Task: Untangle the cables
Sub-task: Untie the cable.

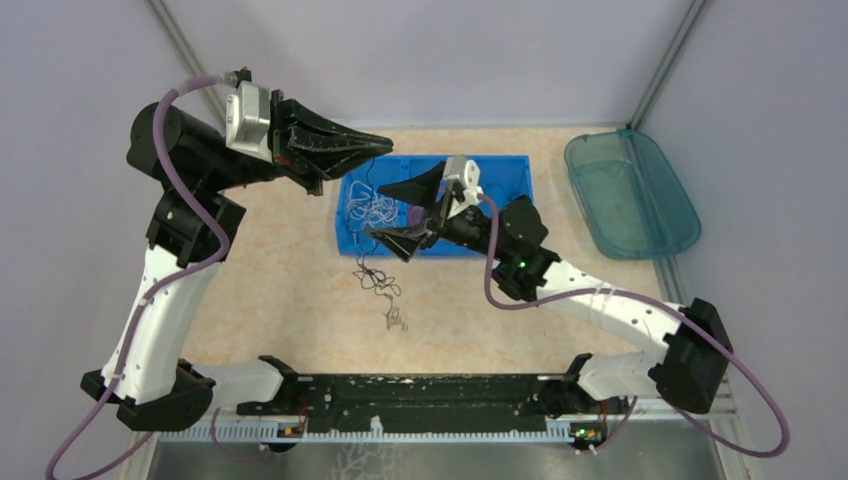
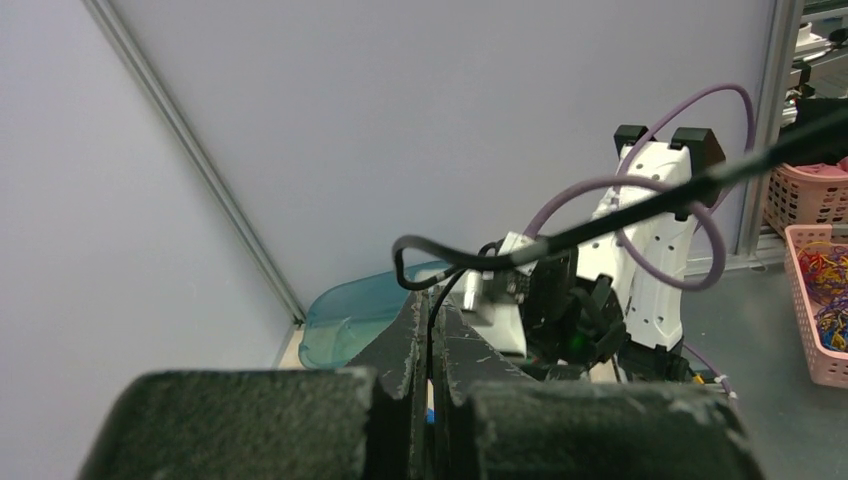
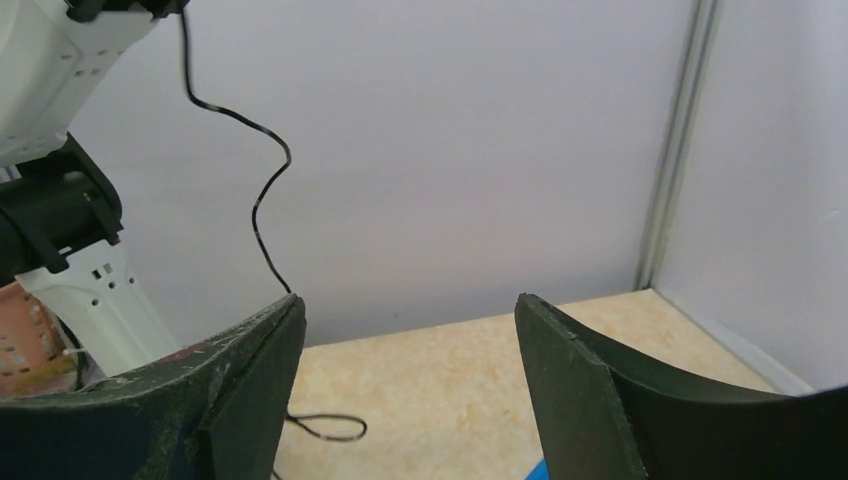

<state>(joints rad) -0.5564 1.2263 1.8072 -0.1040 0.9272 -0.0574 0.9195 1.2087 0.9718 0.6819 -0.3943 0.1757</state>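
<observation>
Left tool [image 1: 383,145] pinched tight on black cable [image 1: 372,272], high over left edge of blue tray [image 1: 505,170] — cable trails off near edge onto bench [image 1: 290,290]. Right tool [image 1: 402,213] jaws wide, empty — above tray.

Before you lies a beige, marbled desk [image 1: 280,290], enclosed by plain grey wall panels [image 1: 420,60], with a metal post [image 1: 656,75] in the far right corner. A blue tray [image 1: 510,172] sits at mid-desk. A clear teal tray [image 1: 625,190] rests near its right side, not touching. Outside the enclosure stand two pink baskets [image 2: 800,300], one holding small coloured items.
</observation>
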